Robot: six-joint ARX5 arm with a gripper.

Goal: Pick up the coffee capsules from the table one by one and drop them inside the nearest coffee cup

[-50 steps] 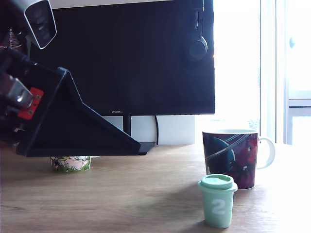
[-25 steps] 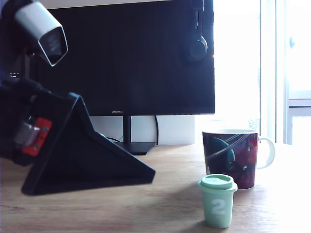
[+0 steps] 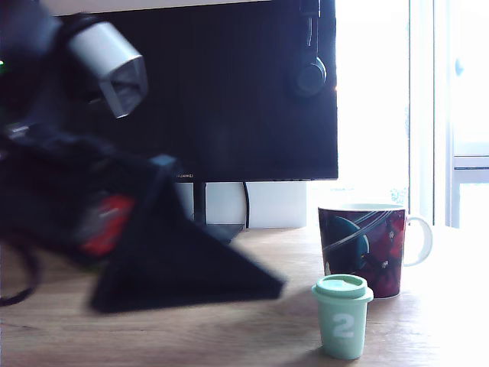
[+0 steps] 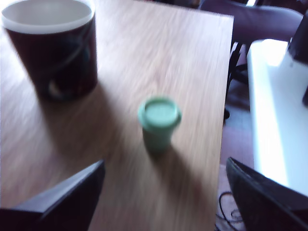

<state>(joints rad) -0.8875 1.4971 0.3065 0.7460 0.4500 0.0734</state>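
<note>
**Capsule waits by the mug as the hand closes in**

The mint green capsule (image 3: 342, 316) stands upright on the tabletop (image 3: 229, 336), lid up, its white 2 facing the exterior view. It is the only capsule either view shows.

Starting at the exterior view's left, the arm fills that side as a dark, motion-blurred mass with a pale camera housing (image 3: 109, 65) above it. The hand (image 4: 163, 192) reaches from there toward the middle of the scene, low over the wood. In the wrist view its two dark fingers (image 4: 72, 192) stand wide apart with nothing between them, and the capsule lies ahead of the gap, not yet inside it. Behind, a black monitor (image 3: 229, 92) spans the middle, with headphones (image 3: 309, 73) hanging at its upper corner.

Further toward the exterior view's right comes the capsule, and just behind it, close but apart as the wrist view shows, the dark patterned mug (image 3: 365, 248), its white handle pointing to the exterior view's right. A bright window washes out that edge.

The step in hand looks like the approach to this capsule; no grasp has been made. The next move calls for bringing the open fingers level with the capsule's tapered body, one on each side, then closing gently, since so light a pod could tip or skid if nudged. After that comes a lift clear of the mug's rim and a release over its opening.
</note>
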